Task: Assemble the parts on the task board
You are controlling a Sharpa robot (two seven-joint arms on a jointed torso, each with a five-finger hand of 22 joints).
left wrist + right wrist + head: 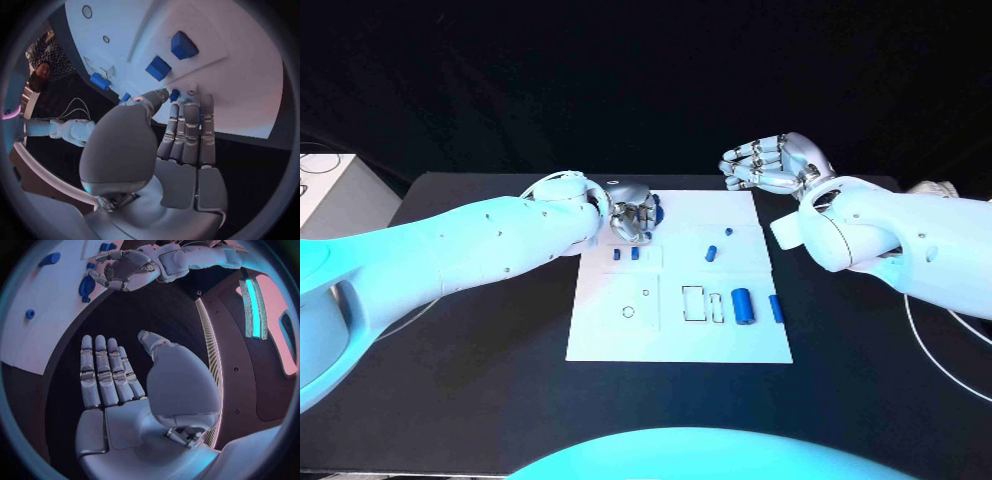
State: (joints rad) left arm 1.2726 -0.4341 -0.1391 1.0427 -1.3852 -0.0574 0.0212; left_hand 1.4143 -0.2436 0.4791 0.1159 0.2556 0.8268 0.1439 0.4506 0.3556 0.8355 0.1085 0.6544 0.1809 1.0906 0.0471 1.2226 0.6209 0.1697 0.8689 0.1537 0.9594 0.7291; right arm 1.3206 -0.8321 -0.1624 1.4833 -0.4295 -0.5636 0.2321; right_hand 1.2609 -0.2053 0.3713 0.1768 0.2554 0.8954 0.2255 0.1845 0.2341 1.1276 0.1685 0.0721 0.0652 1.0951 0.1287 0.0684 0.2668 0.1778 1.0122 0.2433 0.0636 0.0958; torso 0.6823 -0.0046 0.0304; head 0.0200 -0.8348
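The white task board [678,340] lies in the middle of the black table. My left hand [632,213] hangs over its far left corner, where thumb and fingertips [187,107] close round a blue round part [656,212], [174,94] that they mostly hide. Two small blue pieces [626,254] stand just in front of that hand. Two more [718,245] lie mid-board, and a blue cylinder [743,307] and a thin pin [775,308] lie at the right. My right hand [769,165], [119,385] is raised beyond the far right corner, fingers straight, thumb apart, holding nothing.
A white box [329,195] stands at the table's left edge. A thin cable [935,340] runs over the table on the right. Outlines of slots [692,303] and small holes [629,311] mark the board's near half.
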